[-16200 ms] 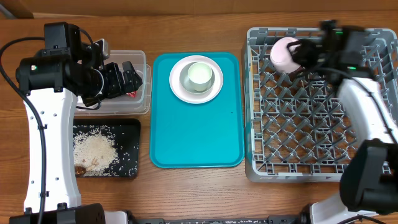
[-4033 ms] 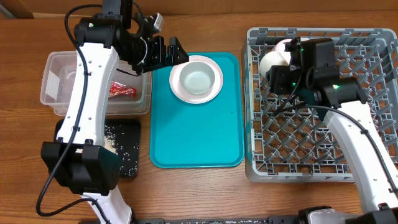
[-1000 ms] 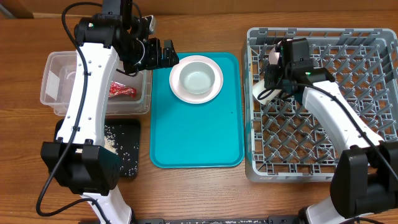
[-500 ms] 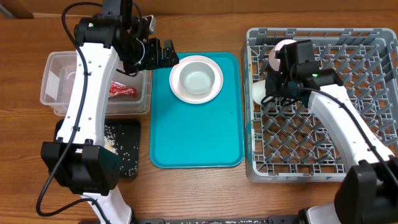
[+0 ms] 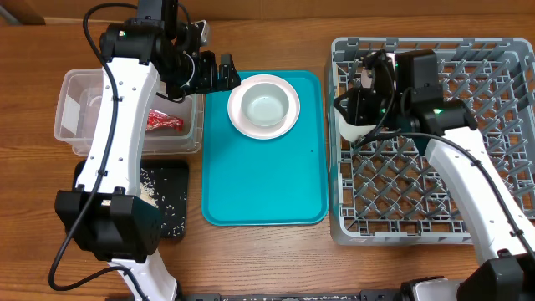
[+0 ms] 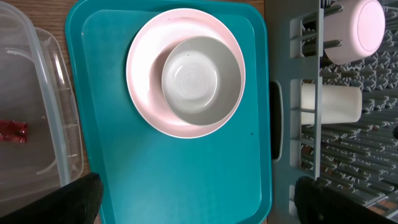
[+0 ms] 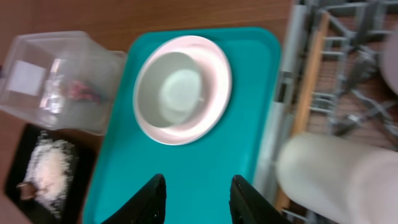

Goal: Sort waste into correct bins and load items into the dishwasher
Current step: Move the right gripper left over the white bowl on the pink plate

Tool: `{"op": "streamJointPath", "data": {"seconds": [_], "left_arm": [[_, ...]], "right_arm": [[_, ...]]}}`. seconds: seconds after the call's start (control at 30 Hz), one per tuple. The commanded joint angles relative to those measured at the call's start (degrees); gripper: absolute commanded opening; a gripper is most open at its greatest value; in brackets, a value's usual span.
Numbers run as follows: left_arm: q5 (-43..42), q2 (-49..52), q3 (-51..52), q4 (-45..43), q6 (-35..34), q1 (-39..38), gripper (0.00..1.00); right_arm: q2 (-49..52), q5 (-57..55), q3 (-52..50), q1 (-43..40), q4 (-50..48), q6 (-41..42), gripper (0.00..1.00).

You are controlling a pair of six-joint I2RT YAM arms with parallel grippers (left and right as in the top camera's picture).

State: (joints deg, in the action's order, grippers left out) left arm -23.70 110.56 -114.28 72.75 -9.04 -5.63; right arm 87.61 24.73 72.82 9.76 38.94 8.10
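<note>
A pale round plate (image 5: 236,107) with a small bowl (image 5: 266,107) on it sits at the back of the teal tray (image 5: 263,184). My left gripper (image 5: 219,73) hangs wide open just left of the plate, with only tray between its fingers (image 6: 81,199). In the grey dish rack (image 5: 334,184) a white cup (image 5: 355,130) lies on its side at the left edge, and a pink bowl (image 6: 354,25) rests beside it. My right gripper (image 5: 349,107) hovers over the cup, open and empty; in the right wrist view the cup (image 7: 336,180) lies apart, right of my fingers (image 7: 249,199).
The clear tub (image 5: 84,109) at the left holds a red wrapper (image 5: 165,122). In front of it the black tray (image 5: 171,213) holds white grains (image 7: 53,168) and a brown scrap (image 7: 28,190). My left arm crosses over both bins.
My right gripper has opened, let go of the cup and moved to the left; the cup now lies at the rack's left edge. The left arm has moved over toward the tray.
</note>
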Motion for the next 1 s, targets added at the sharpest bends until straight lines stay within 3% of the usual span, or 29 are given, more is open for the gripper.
{"op": "streamJointPath", "data": {"seconds": [0.0,0.13,0.33,0.5,0.6,0.73,0.97], "left_arm": [[0.37,-0.31,-0.59,0.09,0.02,-0.44,1.00],[0.72,-0.31,-0.59,-0.17,0.15,-0.44,1.00],[10.93,-0.44,-0.74,-3.10,0.00,0.74,1.00],[19.21,-0.70,-0.77,-2.23,-0.42,5.35,1.00],[19.32,-0.76,-0.77,-1.90,-0.42,9.11,1.00],[19.17,-0.74,-0.74,-0.35,-0.48,12.87,1.00],[19.32,-0.74,-0.74,0.31,-0.39,14.10,1.00]], "right_arm": [[-0.72,5.35,-0.02,2.62,-2.78,0.96,0.37],[-0.72,4.31,-0.02,6.36,-4.81,0.96,0.40],[-0.15,-3.41,-0.02,13.92,-7.45,2.45,0.44],[2.58,-7.58,-0.02,20.50,-11.69,2.40,0.56],[4.94,-11.52,-0.02,23.76,-14.29,2.40,0.58],[9.18,-14.60,-0.02,26.91,-19.37,2.38,0.69],[16.65,-17.90,-0.02,28.15,-29.66,2.38,0.83]]}}
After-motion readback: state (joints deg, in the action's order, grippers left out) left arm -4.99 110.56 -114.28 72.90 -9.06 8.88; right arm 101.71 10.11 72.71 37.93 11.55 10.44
